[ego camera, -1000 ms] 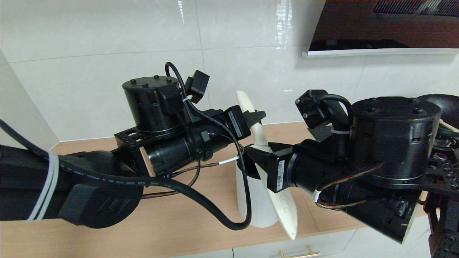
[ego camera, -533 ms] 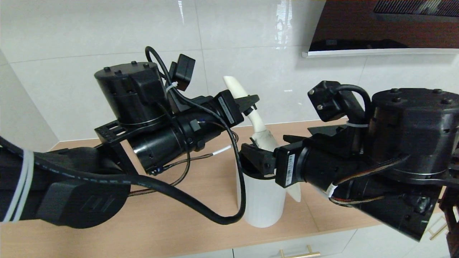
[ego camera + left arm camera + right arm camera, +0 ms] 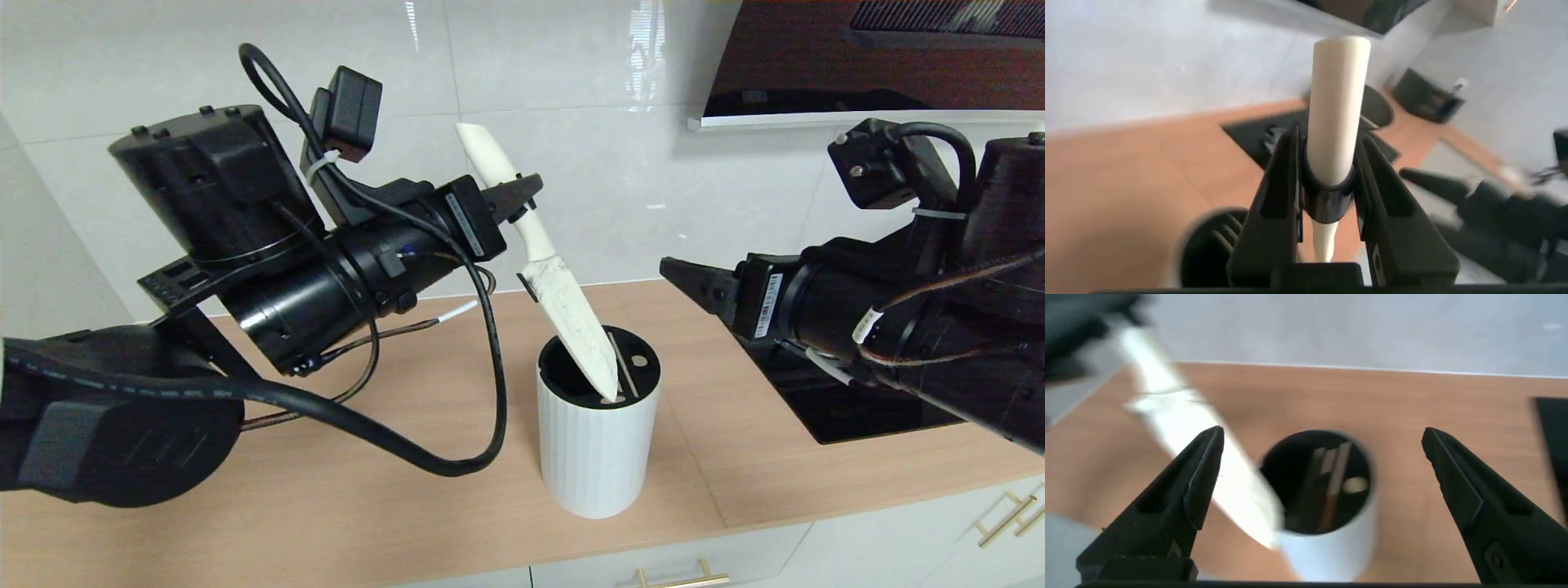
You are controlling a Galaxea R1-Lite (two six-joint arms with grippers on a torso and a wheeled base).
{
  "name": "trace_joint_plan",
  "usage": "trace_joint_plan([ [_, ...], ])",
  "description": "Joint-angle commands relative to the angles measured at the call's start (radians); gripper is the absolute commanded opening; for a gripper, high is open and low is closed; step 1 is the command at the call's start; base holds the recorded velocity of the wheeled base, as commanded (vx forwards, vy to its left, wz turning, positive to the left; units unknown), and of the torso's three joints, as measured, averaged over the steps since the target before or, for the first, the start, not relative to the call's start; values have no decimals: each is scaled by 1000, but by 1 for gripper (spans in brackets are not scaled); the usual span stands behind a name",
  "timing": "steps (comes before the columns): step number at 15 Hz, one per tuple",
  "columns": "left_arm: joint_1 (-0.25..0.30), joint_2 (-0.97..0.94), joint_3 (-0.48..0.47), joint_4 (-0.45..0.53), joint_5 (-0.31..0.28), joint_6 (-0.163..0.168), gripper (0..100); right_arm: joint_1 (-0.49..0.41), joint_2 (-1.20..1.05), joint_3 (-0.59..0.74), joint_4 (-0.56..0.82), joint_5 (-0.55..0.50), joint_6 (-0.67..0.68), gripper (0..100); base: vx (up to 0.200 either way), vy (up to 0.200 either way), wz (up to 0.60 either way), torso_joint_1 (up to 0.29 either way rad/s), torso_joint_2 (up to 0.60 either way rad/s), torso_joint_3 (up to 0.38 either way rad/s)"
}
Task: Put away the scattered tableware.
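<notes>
1. Knife (image 3: 563, 298) is held slanted over the white holder (image 3: 598, 457). Its white handle is clamped in the left tool (image 3: 522, 198), and its tip appears to be still outside the holder, in front of the rim of its black mouth.
2. The holder is stood upright near the front edge of the bench (image 3: 367, 506), near the black cooktop (image 3: 857, 408) that is set toward the right end.
3. The right tool (image 3: 1323, 434) is shown released, jaws spread wide with nothing between them. It is raised above the cooktop, well apart from the knife.
4. Something slim is seen already inside the holder; what it is cannot be told.
5. The work on this piece is judged well advanced: the blade is near the holder, but not yet lined up, lowered home or let go.
6. The lowering and the release are judged to be left, along with any tableware lying beyond these views.
</notes>
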Motion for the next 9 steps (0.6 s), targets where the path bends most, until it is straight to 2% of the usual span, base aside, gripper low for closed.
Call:
trace_joint_plan([
  [1, 3, 27, 23, -82, -5, 43, 0, -37, 17, -1, 0, 0, -1, 100, 0, 0, 0, 0, 0, 0],
  [3, 3, 127, 24, -307, -28, 151, 0, -46, 24, -1, 0, 0, -3, 100, 0, 0, 0, 0, 0, 0],
  [4, 3, 158, 24, -356, -43, 197, 0, -46, 24, -1, 0, 0, -3, 100, 0, 0, 0, 0, 0, 0],
  [5, 2, 170, 29, -366, -46, 246, 0, -54, 29, -1, 0, 0, -3, 100, 0, 0, 0, 0, 0, 0],
  [6, 0, 168, 39, -366, -45, 275, 0, -60, 30, -1, 0, 0, -3, 100, 0, 0, 0, 0, 0, 0],
  [7, -3, 165, 44, -366, -45, 281, 0, -60, 30, -1, 0, -2, -3, 100, 0, 0, 0, 0, 0, 0],
  [9, -6, 153, 58, -364, -45, 330, 0, -61, 32, -1, 0, 0, -3, 100, 0, 0, 0, 0, 0, 0],
])
